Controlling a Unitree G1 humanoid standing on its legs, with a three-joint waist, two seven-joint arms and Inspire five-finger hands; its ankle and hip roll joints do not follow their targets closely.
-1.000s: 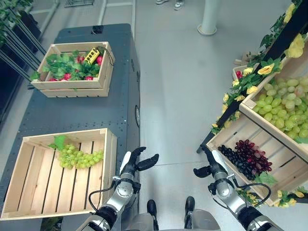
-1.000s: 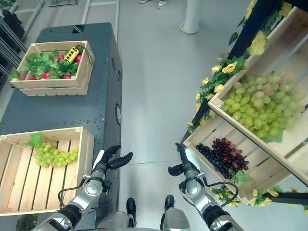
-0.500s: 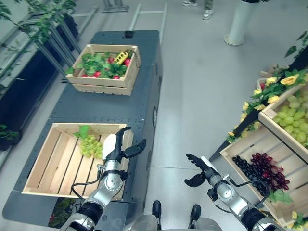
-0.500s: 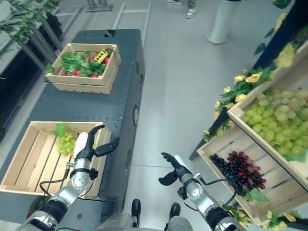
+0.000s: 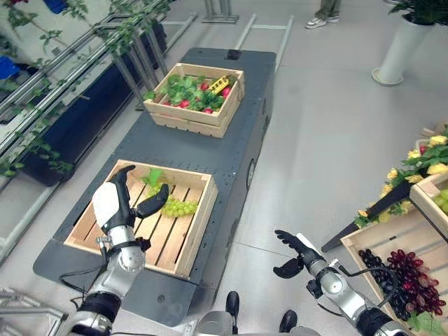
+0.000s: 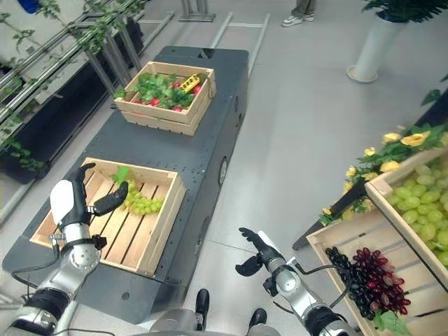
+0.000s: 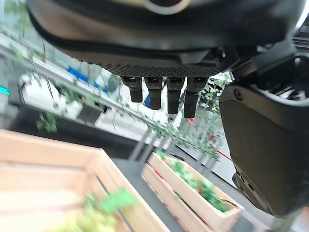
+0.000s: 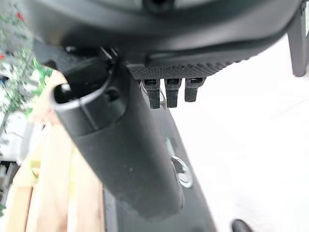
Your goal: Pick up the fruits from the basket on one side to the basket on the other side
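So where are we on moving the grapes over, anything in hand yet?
Done: one green grape bunch lies in the near crate on the grey platform.
In hand: nothing; the left hand hovers open over that crate and the right hand is open above the floor.
Left: dark grapes and green grapes sit in the stand's crates.

My left hand (image 5: pixel 115 206) covers part of the near crate (image 5: pixel 189 241), so I cannot see the slats behind it. The green grapes (image 7: pixel 91 220) look blurry and run off the bottom in my left wrist view. The crate of dark grapes (image 5: pixel 406 280) on my right is cut off by the edge. The red things in the far crate (image 5: pixel 196 94) are too small to tell.
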